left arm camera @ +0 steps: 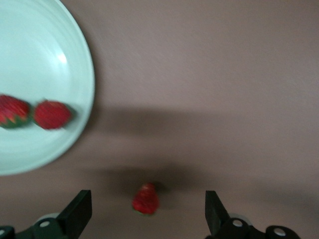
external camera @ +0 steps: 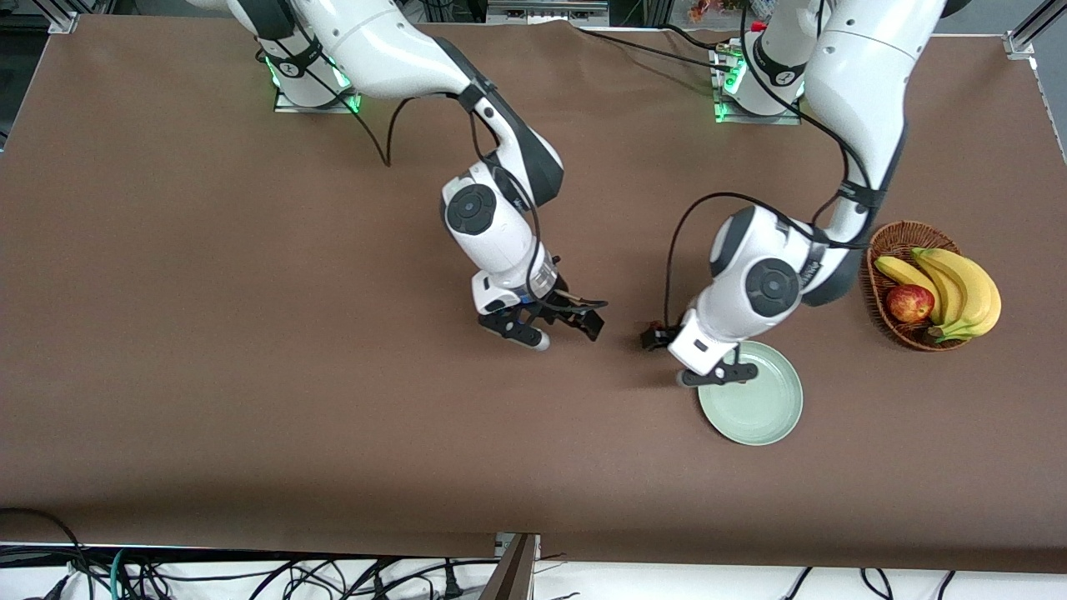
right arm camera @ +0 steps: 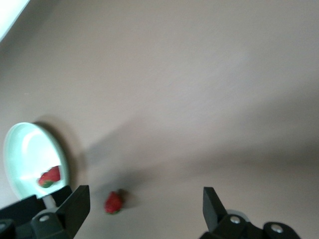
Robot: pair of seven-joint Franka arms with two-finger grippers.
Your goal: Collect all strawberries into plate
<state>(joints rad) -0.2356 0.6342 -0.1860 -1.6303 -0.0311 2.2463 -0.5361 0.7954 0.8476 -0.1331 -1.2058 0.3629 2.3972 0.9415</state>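
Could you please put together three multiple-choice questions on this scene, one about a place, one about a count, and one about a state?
1. Where does the strawberry outside the plate lie?
A. in the wicker basket
B. on the brown table beside the plate
C. on the banana

2. How many strawberries lie on the plate?
A. none
B. two
C. four

3. How does the left gripper stand?
A. open and empty
B. shut on a strawberry
C. shut on the plate's rim

Answers:
1 B: the loose strawberry rests on the table beside the plate, not in the wicker basket.
2 B: two strawberries lie side by side on it.
3 A: the left gripper stands wide open over the loose berry, holding nothing.
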